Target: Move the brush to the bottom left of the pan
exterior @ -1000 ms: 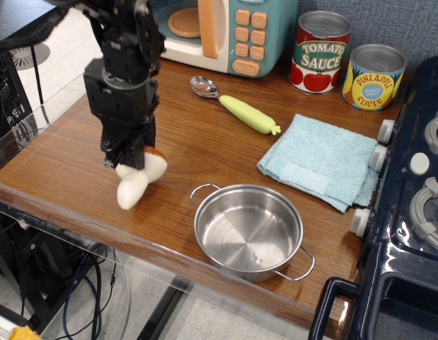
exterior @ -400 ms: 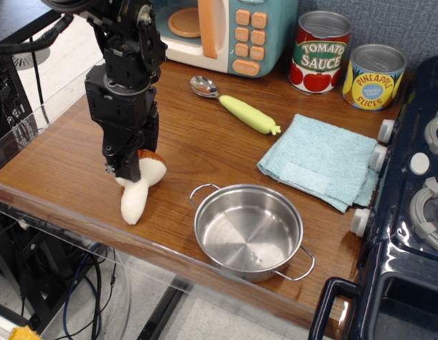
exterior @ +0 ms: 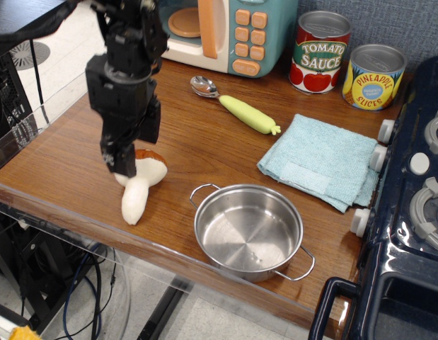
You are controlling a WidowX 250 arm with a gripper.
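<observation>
The brush (exterior: 136, 197) is a cream-white mushroom shape with a brown-topped cap. It lies on the wooden table near the front edge, to the left of the pan (exterior: 248, 234), stem pointing toward the edge. The pan is a shiny steel pot with two wire loop handles and is empty. My black gripper (exterior: 129, 160) hangs just above the brush's cap, with its fingers apart and off the brush. It partly hides the cap.
A metal spoon with a yellow-green handle (exterior: 241, 111) lies behind. A blue folded towel (exterior: 321, 159) lies right of it. A tomato sauce can (exterior: 321, 53), a pineapple can (exterior: 374, 76) and a toy microwave (exterior: 229, 32) stand at the back. A dark toy stove (exterior: 417, 205) borders the right.
The gripper lowered the brush onto the table, let go and lifted slightly. The brush now lies still near the front edge.
</observation>
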